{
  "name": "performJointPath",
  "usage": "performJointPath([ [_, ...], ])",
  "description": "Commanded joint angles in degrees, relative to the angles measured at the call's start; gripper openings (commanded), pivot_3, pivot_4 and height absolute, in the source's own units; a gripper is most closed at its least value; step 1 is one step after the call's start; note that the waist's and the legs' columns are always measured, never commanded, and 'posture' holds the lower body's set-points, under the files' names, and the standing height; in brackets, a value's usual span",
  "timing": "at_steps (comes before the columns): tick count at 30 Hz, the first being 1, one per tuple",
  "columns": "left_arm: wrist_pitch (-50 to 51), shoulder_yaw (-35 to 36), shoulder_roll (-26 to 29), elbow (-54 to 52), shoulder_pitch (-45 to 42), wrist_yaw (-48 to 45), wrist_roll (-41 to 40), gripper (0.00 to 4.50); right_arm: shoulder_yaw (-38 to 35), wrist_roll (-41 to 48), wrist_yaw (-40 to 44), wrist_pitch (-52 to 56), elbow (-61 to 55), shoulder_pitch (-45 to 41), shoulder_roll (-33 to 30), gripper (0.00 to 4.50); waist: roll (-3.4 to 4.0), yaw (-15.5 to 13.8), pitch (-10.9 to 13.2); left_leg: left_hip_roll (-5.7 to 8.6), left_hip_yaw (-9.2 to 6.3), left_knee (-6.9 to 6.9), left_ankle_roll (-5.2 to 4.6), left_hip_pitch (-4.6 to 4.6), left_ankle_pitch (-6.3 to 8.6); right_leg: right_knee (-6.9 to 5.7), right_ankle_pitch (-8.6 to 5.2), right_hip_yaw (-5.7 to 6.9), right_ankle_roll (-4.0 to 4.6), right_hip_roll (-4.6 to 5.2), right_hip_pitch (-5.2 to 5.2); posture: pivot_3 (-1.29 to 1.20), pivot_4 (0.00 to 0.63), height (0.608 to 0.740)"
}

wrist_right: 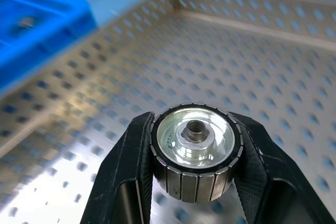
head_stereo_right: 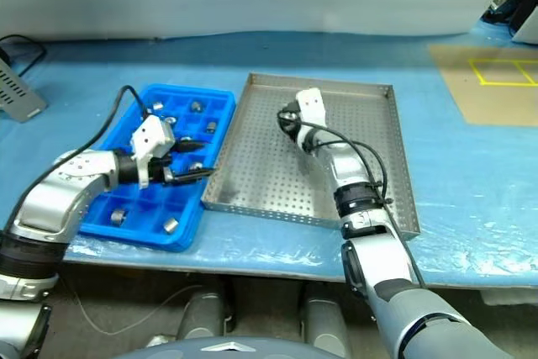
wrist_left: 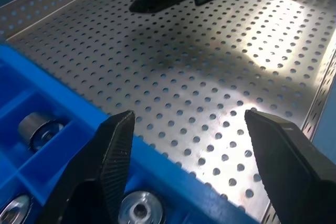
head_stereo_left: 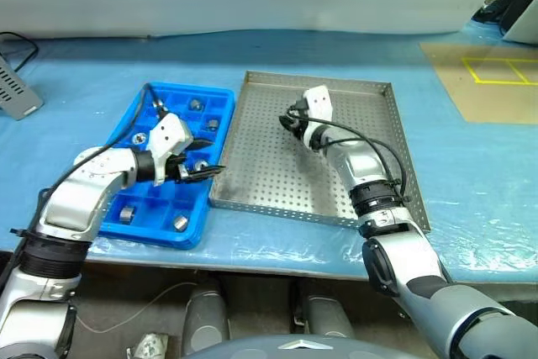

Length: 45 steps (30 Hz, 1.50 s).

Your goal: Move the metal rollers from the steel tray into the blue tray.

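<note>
My right gripper (wrist_right: 195,179) is shut on a metal roller (wrist_right: 195,150), a shiny ring with a central hole, held above the steel tray (head_stereo_left: 269,174). In the head views this gripper (head_stereo_left: 290,121) hangs over the tray's middle, pointing toward the blue tray (head_stereo_left: 189,90). The perforated floor of the steel tray looks bare. Several metal rollers (head_stereo_left: 195,104) lie in compartments of the blue tray. My left gripper (head_stereo_left: 206,167) is open and empty, over the seam between the two trays. Its black fingertips (wrist_left: 118,135) spread above the blue rim, with rollers (wrist_left: 39,129) below them.
A grey device (head_stereo_left: 17,94) with a black cable sits at the far left. A cardboard sheet (head_stereo_left: 492,81) marked with yellow tape lies at the right. Blue plastic film (head_stereo_left: 471,182) covers the table, and both trays sit close to its front edge.
</note>
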<state>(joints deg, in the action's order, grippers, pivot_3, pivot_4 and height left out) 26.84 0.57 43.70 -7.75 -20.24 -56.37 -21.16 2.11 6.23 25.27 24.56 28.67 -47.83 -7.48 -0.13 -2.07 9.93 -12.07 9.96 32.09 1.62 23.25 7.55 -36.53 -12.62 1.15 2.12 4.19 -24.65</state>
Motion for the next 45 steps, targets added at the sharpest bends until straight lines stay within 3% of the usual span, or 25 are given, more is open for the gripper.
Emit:
performJointPath([
  [1,0.28,7.56,3.82,-1.14,2.51,-0.68,-2.13,3.55,4.72,1.46,7.87,2.59,-8.18,-3.32,-0.17,1.65,0.00,-0.17,0.00,0.00,0.01,-0.05,0.00,0.00,0.00,0.00,-0.03,0.01,0.03,0.00,0.00,-0.02,0.150,0.740],
  [5,3.99,15.53,5.45,-3.42,5.59,0.65,-6.37,3.55,8.96,2.50,14.60,4.62,-10.28,-5.85,1.35,1.65,0.00,-0.79,0.00,0.04,0.00,-0.22,0.01,0.01,0.00,0.12,-0.07,0.02,0.04,0.02,-0.01,0.07,0.150,0.740],
  [7,6.88,19.26,6.36,-7.50,9.05,1.99,-7.77,3.55,13.23,-0.15,17.30,3.80,-9.62,-7.20,1.51,1.65,-0.03,-1.05,0.02,0.03,-0.01,-0.28,0.01,0.06,0.00,0.18,-0.07,0.08,0.04,0.02,-0.04,0.13,0.150,0.740],
  [11,12.61,28.13,6.71,-17.08,16.63,4.97,-11.79,3.55,14.68,1.87,21.56,4.78,-7.64,-11.35,4.88,1.65,-0.06,-2.28,0.05,0.03,-0.02,-0.51,0.02,0.14,-0.01,0.32,-0.09,0.10,0.06,0.04,-0.17,0.22,0.150,0.740],
  [16,16.31,38.30,4.82,-24.23,26.56,8.90,-13.16,3.55,18.63,2.29,26.98,6.82,-4.64,-14.90,11.21,1.65,-0.10,-3.77,0.06,-0.05,-0.06,-1.02,0.17,0.16,-0.10,0.64,-0.14,0.25,0.14,0.00,-0.23,0.33,0.150,0.740],
  [22,18.53,46.72,1.22,-30.73,34.13,12.25,-16.41,3.55,26.04,0.70,34.38,10.35,-2.65,-12.61,13.13,1.65,-0.23,-6.64,0.05,-0.19,-0.15,-1.14,0.10,0.36,-0.02,1.06,-0.16,0.35,0.12,0.01,-0.19,0.41,0.150,0.740],
  [27,18.54,46.06,-0.65,-34.21,37.82,14.47,-17.52,3.55,27.59,-0.80,34.92,8.12,1.08,-12.11,13.60,1.65,-0.17,-8.64,0.09,-0.27,-0.24,-1.12,0.14,0.30,-0.03,0.90,-0.24,0.31,-0.03,0.02,-0.19,0.43,0.150,0.740],
  [31,18.69,43.26,-1.06,-35.34,36.78,16.85,-19.04,3.55,24.28,-2.53,29.82,4.05,10.62,-14.43,15.01,1.65,-0.10,-9.74,0.13,-0.32,-0.67,-1.18,0.20,0.09,-0.06,0.75,-0.43,0.27,-0.35,0.01,-0.17,0.42,0.150,0.740],
  [45,16.49,34.90,1.66,-30.51,30.65,17.63,-18.35,3.55,20.52,-5.08,28.83,-1.99,18.08,-15.64,15.92,1.65,-0.18,-9.37,0.07,-0.11,-0.75,-1.10,0.29,0.38,-0.11,0.78,-0.18,0.28,0.03,-0.09,-0.35,0.34,0.150,0.740],
])
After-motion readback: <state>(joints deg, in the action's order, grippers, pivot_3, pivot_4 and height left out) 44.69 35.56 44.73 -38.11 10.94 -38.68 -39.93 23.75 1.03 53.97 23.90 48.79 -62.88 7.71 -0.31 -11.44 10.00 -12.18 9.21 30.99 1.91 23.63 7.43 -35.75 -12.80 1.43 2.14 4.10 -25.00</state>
